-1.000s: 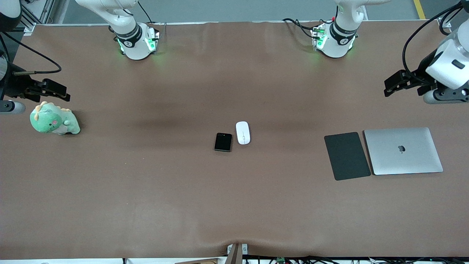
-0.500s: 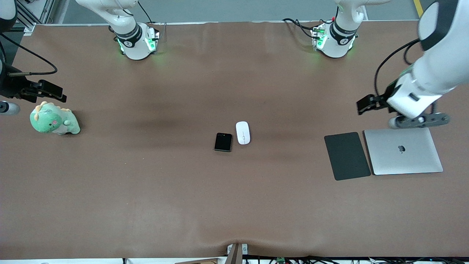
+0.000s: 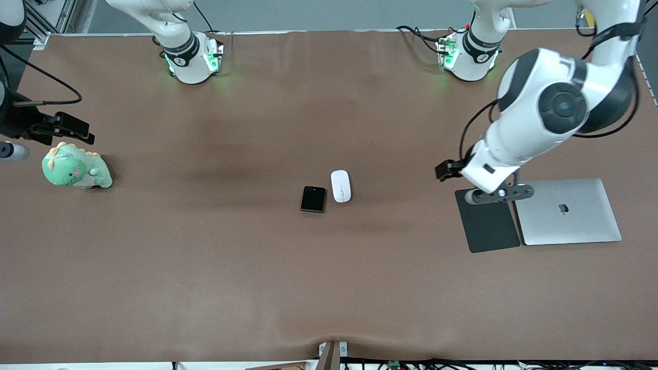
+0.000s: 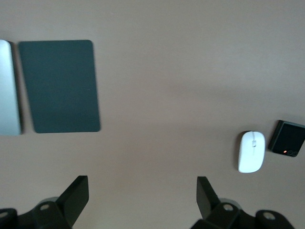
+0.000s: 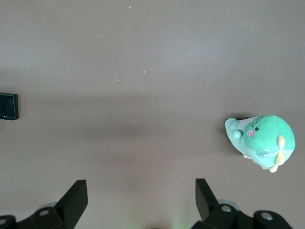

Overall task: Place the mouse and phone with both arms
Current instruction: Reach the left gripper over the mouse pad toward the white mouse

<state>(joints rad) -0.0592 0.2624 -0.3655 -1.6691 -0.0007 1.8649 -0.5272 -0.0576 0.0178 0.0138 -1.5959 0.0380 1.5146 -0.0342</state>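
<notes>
The white mouse [image 3: 341,186] lies mid-table, with the black phone [image 3: 313,199] beside it, toward the right arm's end and slightly nearer the front camera. Both also show in the left wrist view: the mouse [image 4: 251,151] and the phone [image 4: 287,138]. My left gripper [image 3: 446,169] is open and empty, in the air over bare table by the mouse pad's corner; its fingers [image 4: 76,194] stand wide apart. My right gripper [image 3: 69,128] is open and empty over the table's end beside the plush dinosaur. The right wrist view shows the phone's edge [image 5: 8,106].
A dark-grey mouse pad [image 3: 487,218] and a closed silver laptop [image 3: 565,211] lie side by side toward the left arm's end; the left wrist view shows the pad [image 4: 59,86] and the laptop [image 4: 8,88]. A green plush dinosaur [image 3: 74,167] sits at the right arm's end.
The left arm has swung in from the table's end toward the middle, its gripper now by the mouse pad's corner. The right gripper has barely moved. Mouse and phone are unmoved.
</notes>
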